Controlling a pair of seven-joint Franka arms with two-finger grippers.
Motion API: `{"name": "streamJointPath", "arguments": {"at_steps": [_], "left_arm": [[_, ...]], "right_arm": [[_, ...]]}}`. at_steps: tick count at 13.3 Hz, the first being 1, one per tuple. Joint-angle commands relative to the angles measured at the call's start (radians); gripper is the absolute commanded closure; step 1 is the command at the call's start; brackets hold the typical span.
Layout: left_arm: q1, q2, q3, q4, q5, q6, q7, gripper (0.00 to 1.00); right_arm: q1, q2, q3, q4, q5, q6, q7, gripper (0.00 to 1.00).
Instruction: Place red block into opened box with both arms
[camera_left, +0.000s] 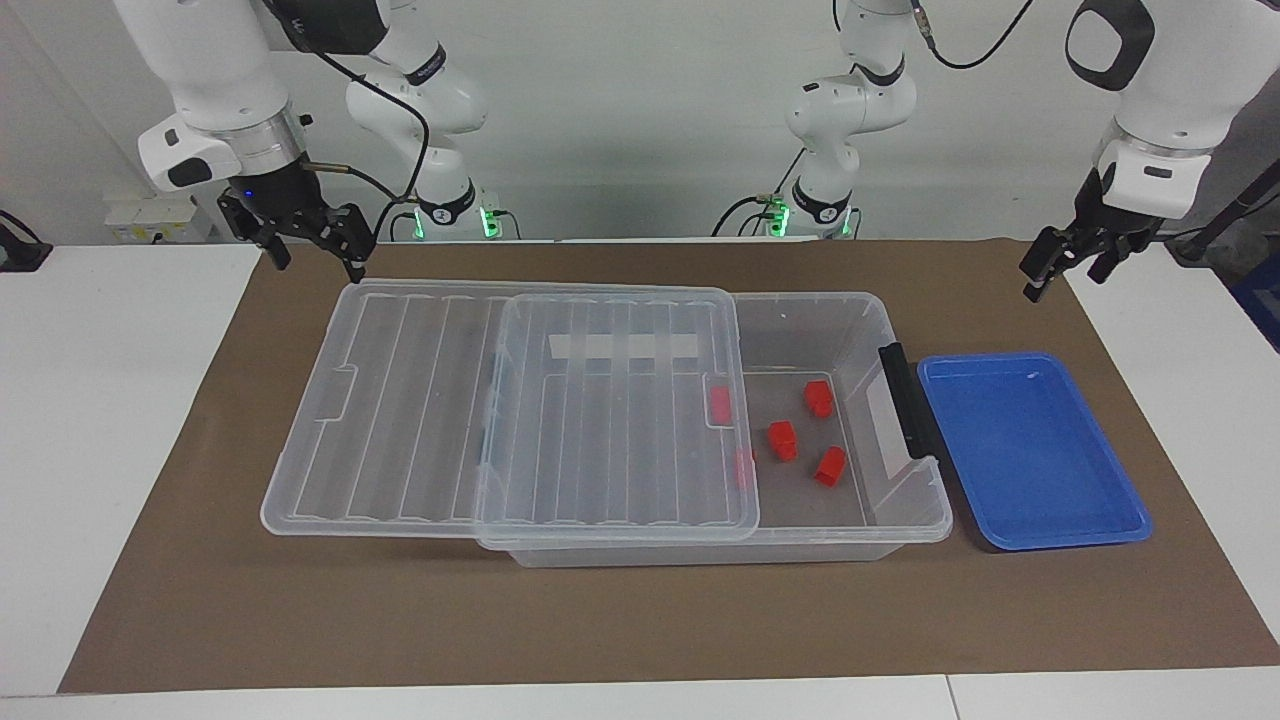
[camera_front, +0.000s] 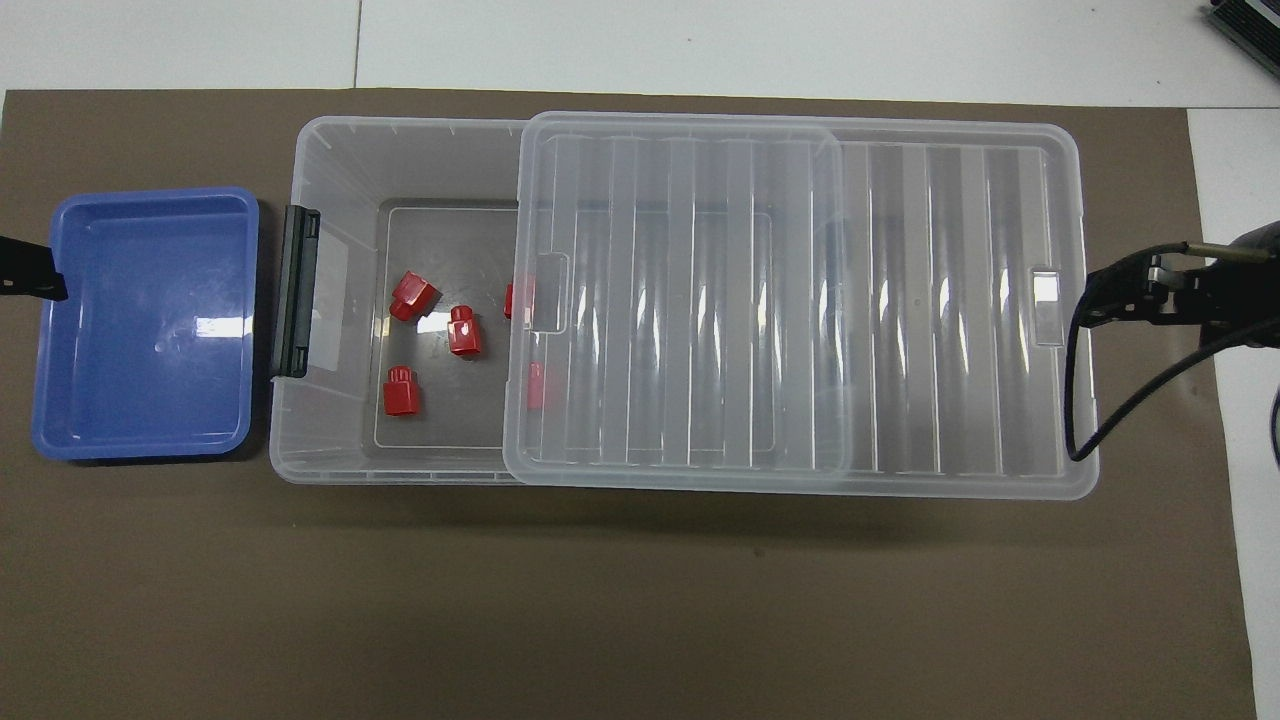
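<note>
A clear box (camera_left: 905, 500) sits on a brown mat, its ribbed lid (camera_left: 520, 420) slid toward the right arm's end so one end is open. Five red blocks (camera_left: 781, 440) lie inside, two partly under the lid. Beside the open end lies a bare blue tray (camera_left: 1030, 450). The left gripper (camera_left: 1068, 256) hangs near the tray, spread and empty; the right gripper (camera_left: 312, 238) hangs high by the middle of the lid's right end, spread and empty. The job looks done.

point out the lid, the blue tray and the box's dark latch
lid (camera_front: 700, 300), overhead view, ribbed middle panel
blue tray (camera_front: 150, 400), overhead view, bare floor
dark latch (camera_left: 905, 400), facing view, middle of the bar
</note>
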Motion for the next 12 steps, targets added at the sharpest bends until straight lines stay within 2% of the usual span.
{"name": "streamJointPath", "arguments": {"at_steps": [1,2,3,8,12], "left_arm": [[0.01,0.025,-0.011,0.07,-0.015,-0.086,0.019,0.0],[0.011,0.035,-0.011,0.078,-0.039,-0.106,0.019,0.0],[0.011,0.028,-0.01,0.074,-0.042,-0.097,0.013,0.0],[0.007,0.038,-0.006,0.081,-0.019,-0.104,0.013,0.0],[0.002,0.031,-0.02,0.081,-0.027,-0.124,0.005,0.0]], "right_arm": [[-0.054,-0.007,0.005,-0.047,0.019,0.067,-0.075,0.52],[-0.069,-0.008,0.005,-0.075,0.019,0.107,-0.096,0.81],[-0.086,-0.01,0.005,-0.098,0.019,0.143,-0.1,1.0],[-0.151,0.007,0.003,-0.193,0.019,0.325,-0.101,1.0],[-0.171,0.076,0.005,-0.214,0.019,0.423,-0.101,1.0]]}}
